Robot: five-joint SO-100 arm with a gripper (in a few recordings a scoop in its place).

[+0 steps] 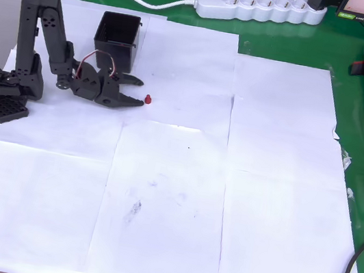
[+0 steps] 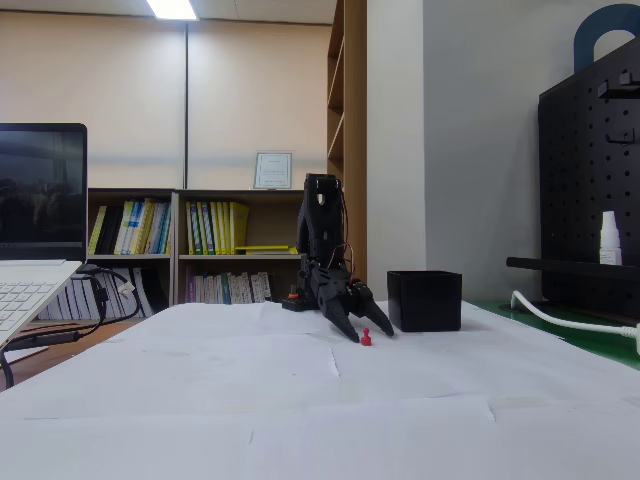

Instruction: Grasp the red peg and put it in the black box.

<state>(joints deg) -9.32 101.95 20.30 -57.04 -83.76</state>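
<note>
In the overhead view the black arm is reaching rightward from its base at the left edge of the frame, with the gripper (image 1: 140, 92) lying low over white paper sheets (image 1: 179, 198) that are covering a green table (image 1: 362, 47). Its two fingers are standing spread apart and holding nothing. The red peg (image 1: 148, 99) is sitting on the paper just beyond the fingertips, nearer the lower finger, apparently not touching it. The black box (image 1: 117, 40) is standing in the upper left of the frame, just above the gripper, with its open top showing. This view is also showing a white power strip (image 1: 261, 6) along the top edge. The fixed view is looking level across the paper: the gripper (image 2: 362, 325) is angling down at centre frame, the red peg (image 2: 366, 338) is standing upright between the fingertips, and the black box (image 2: 425, 300) is sitting just right of them. This view is adding a laptop (image 2: 35, 240) at left, bookshelves (image 2: 200, 245) behind and a black pegboard (image 2: 590, 180) at right. No writing is legible in either view.
</note>
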